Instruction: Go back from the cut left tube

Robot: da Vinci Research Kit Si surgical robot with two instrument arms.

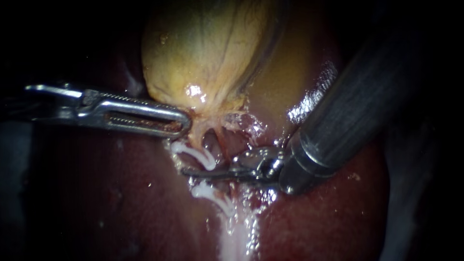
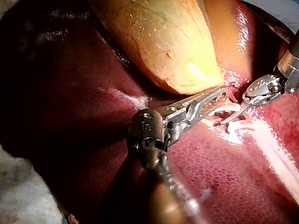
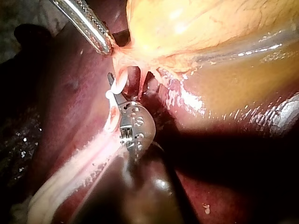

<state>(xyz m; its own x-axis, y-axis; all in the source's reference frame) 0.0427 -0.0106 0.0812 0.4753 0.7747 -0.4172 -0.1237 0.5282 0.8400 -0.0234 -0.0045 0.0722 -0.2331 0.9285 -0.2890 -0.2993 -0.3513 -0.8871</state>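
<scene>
The yellow gallbladder [image 1: 203, 58] lies on the dark red liver [image 1: 121, 203]. My left instrument [image 1: 186, 123] comes in level from the left, its slotted jaws shut on the tissue at the gallbladder's neck [image 1: 200, 128]. The left tube is cut in two white stubs, an upper stub [image 1: 195, 153] and a lower stub [image 1: 209, 192]. My right instrument [image 1: 187, 171] reaches in from the upper right. Its thin blades lie shut in the gap between the stubs, also visible in the left wrist view [image 2: 231, 119] and the right wrist view [image 3: 112, 84].
A pale white band [image 1: 237, 237] runs from the lower stub down over the liver. A reddish strand [image 1: 227, 137] runs from the gallbladder's neck just right of the cut tube. The right instrument's thick dark shaft [image 1: 348, 106] covers the upper right.
</scene>
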